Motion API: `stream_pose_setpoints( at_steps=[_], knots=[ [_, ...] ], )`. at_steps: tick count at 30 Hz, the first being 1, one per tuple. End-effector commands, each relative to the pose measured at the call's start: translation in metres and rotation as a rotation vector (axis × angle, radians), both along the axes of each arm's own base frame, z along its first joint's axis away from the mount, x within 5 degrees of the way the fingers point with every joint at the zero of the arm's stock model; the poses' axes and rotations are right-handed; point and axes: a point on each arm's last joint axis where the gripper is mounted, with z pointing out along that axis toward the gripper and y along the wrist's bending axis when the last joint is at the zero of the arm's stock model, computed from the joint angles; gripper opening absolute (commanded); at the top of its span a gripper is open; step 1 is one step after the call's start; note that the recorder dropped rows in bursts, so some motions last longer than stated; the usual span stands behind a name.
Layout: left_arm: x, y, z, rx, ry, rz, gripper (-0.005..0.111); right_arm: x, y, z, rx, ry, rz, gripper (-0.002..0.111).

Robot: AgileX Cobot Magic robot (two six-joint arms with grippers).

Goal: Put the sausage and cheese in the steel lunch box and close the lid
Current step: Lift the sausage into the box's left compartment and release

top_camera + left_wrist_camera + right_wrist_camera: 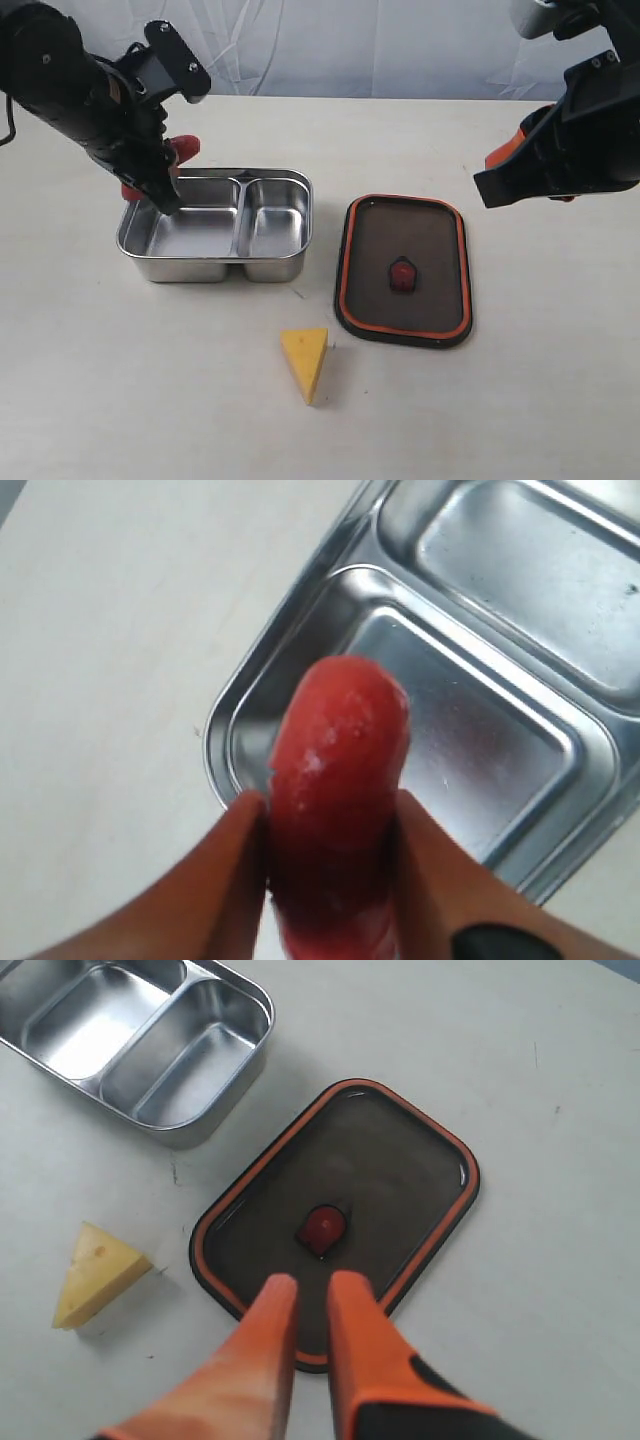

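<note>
My left gripper (330, 805) is shut on the glossy red sausage (340, 770), which hangs above the far left corner of the steel lunch box (215, 262), over its larger compartment. Both compartments are empty. The yellow cheese (308, 362) wedge lies on the table in front of the box. To the right of the box, the dark lid (405, 235) lies flat with its orange rim up and the red valve tab (401, 275) at its centre. My right gripper (314, 1280) hovers high above the lid's edge, shut with only a narrow slit and nothing held.
The pale table (520, 400) carries only the box, lid and cheese. A white crinkled backdrop (350, 40) runs along the far edge. The left arm (80, 90) leans over the box's left end.
</note>
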Motion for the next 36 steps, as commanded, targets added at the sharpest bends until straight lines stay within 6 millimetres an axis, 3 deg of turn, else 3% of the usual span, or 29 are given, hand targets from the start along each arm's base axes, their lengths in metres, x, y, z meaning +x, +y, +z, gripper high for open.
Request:
stream_pose_setpoints(
  at_steps=[1,6,17,26,30,36],
  knots=[
    [0.018,-0.001,-0.007,-0.089,0.057,0.06,0.0,0.0,-0.002,0.001,0.001,-0.013,-0.006,0.014],
    [0.032,-0.01,-0.022,-0.114,0.1,0.052,0.0,0.0,-0.002,0.001,0.001,-0.013,-0.006,0.014],
    [0.048,-0.016,-0.084,-0.034,0.297,0.066,0.0,0.0,-0.002,0.001,0.001,-0.006,-0.01,0.014],
    [0.049,-0.016,-0.09,-0.059,0.314,0.136,0.001,0.0,-0.002,0.0,0.003,-0.002,-0.015,0.014],
    [0.049,-0.016,-0.09,-0.06,0.314,0.138,0.014,-0.001,-0.002,0.0,0.0,0.002,-0.015,0.014],
    [0.049,-0.016,-0.09,-0.06,0.314,0.138,0.046,-0.001,-0.002,0.0,-0.002,0.006,-0.014,0.014]
  ],
)
